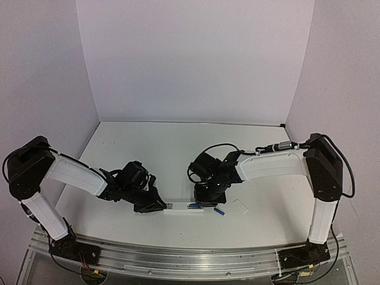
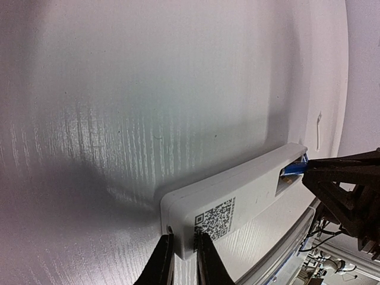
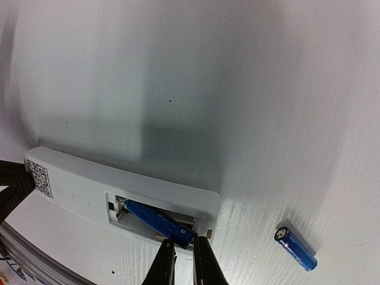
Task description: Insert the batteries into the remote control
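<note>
The white remote control (image 1: 181,207) lies back-up near the table's front edge, its battery bay open. My left gripper (image 2: 184,240) is shut on the corner of the remote control (image 2: 249,193) by the QR label. One blue battery (image 3: 157,222) lies slanted in the bay of the remote control (image 3: 83,187). Its near end sticks out over the bay's rim between the fingertips of my right gripper (image 3: 184,242), which pinches it. The other battery (image 3: 295,248) lies loose on the table to the right, also seen from above as a blue battery (image 1: 219,211).
A small flat white cover piece (image 1: 240,206) lies on the table right of the loose battery. The table's front edge and a metal rail (image 1: 178,255) run in front of the remote. White walls close the back and sides.
</note>
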